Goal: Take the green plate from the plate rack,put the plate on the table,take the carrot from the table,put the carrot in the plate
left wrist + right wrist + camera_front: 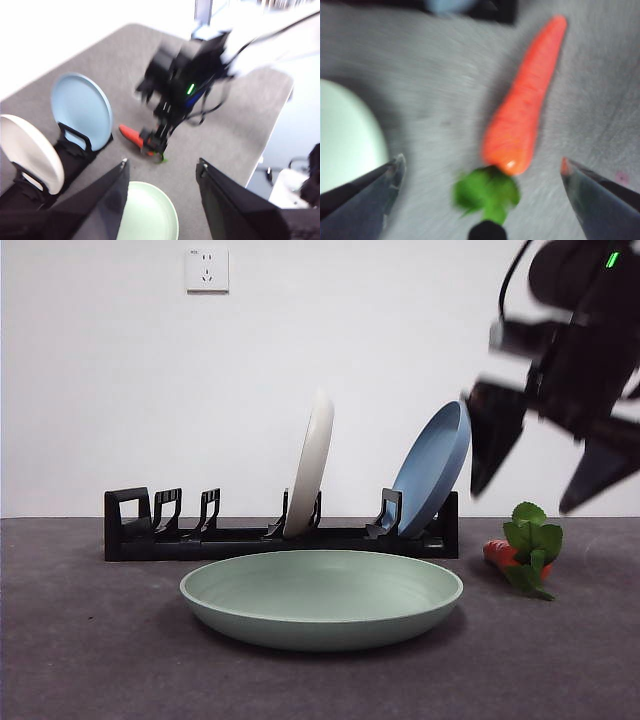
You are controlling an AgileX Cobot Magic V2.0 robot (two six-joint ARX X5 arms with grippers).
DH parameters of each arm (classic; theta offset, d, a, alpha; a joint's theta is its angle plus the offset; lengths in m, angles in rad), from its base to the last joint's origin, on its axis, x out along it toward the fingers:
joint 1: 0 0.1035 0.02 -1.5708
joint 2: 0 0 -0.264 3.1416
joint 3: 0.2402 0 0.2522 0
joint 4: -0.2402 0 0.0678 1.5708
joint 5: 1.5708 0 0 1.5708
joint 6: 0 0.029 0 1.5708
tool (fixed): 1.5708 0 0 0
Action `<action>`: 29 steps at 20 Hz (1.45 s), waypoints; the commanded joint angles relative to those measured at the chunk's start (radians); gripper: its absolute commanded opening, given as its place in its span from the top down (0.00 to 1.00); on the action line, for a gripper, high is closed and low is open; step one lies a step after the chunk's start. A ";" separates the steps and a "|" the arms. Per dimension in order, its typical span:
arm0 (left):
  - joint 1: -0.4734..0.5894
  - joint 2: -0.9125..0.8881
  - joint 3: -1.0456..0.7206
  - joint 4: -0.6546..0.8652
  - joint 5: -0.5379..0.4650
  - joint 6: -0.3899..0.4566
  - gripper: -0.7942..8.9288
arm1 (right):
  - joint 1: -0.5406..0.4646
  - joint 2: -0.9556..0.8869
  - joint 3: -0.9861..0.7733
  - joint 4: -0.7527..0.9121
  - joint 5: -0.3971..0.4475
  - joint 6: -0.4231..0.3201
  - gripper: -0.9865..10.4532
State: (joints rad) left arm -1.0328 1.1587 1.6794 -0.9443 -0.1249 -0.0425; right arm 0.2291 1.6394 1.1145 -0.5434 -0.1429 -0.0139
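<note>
The green plate (321,597) lies flat on the table (90,660) in front of the plate rack (200,537). The carrot (500,553) lies on the table right of the plate, leaves toward the camera. My right gripper (545,475) hangs open above the carrot; in the right wrist view the carrot (525,117) lies between the spread jaws of that gripper (482,167). My left gripper (162,172) is open and empty, high above the green plate (150,215), and its view also shows the carrot (131,135).
A cream-white plate (312,465) and a light blue plate (435,468) stand upright in the rack. The rack's left slots hold nothing. A white wall with a socket (207,269) is behind.
</note>
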 commanded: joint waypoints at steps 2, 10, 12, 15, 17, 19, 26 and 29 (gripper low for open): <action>-0.002 -0.059 -0.003 -0.012 -0.003 -0.043 0.68 | 0.002 0.084 0.002 0.045 0.045 0.009 0.41; -0.002 -0.082 -0.003 -0.047 -0.003 -0.066 0.68 | 0.002 0.161 0.002 0.101 0.045 0.018 0.70; -0.002 -0.082 -0.003 -0.047 -0.004 -0.066 0.68 | 0.002 0.161 0.002 0.110 0.045 0.021 0.81; -0.002 -0.082 -0.003 -0.048 -0.004 -0.066 0.68 | 0.002 0.161 0.002 0.109 0.045 0.020 0.93; -0.002 -0.082 -0.003 -0.053 -0.004 -0.066 0.68 | 0.001 0.161 0.002 0.106 0.045 0.020 0.93; -0.002 -0.082 -0.003 -0.061 -0.004 -0.066 0.68 | 0.001 0.154 0.002 0.088 0.045 0.019 0.93; -0.002 -0.082 -0.003 -0.068 -0.005 -0.062 0.68 | 0.052 -0.106 0.002 -0.134 0.035 0.016 0.93; -0.002 -0.082 -0.003 -0.069 -0.005 -0.059 0.68 | 0.130 -0.218 0.002 -0.201 -0.067 0.021 0.93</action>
State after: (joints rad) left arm -1.0328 1.0786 1.6794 -1.0172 -0.1276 -0.0990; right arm 0.3557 1.4151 1.1168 -0.7471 -0.1993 -0.0010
